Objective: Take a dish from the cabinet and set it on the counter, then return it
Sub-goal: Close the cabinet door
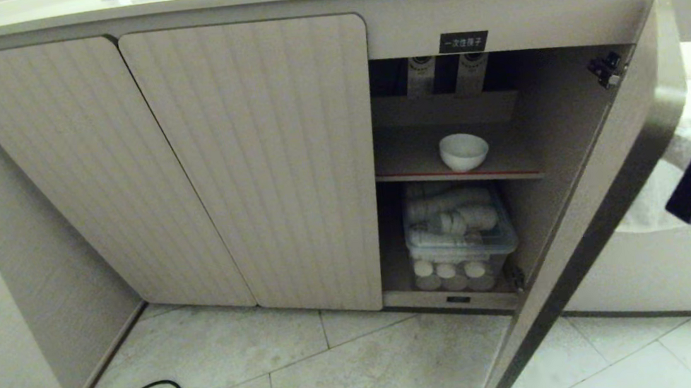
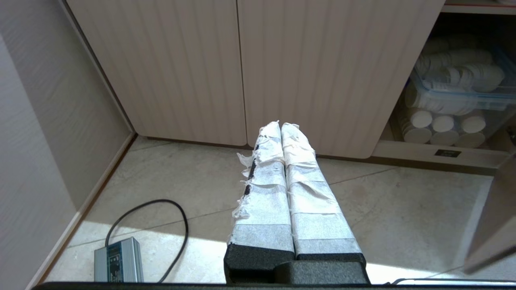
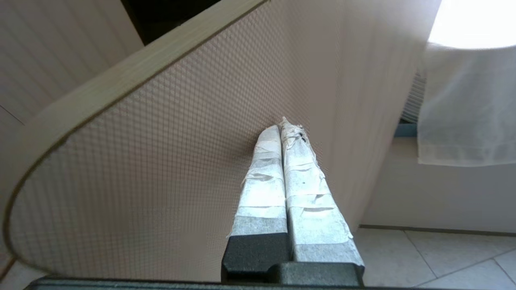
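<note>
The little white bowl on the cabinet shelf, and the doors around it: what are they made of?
The bowl looks like glazed ceramic: plain white, thick-rimmed, with a soft sheen. The cabinet doors seem to be beige laminate or painted board, matte and vertically ribbed; the open door shows a solid edge, though the core material cannot be told.

dish on cabinet shelf, tub of cups below, open door at right
</note>
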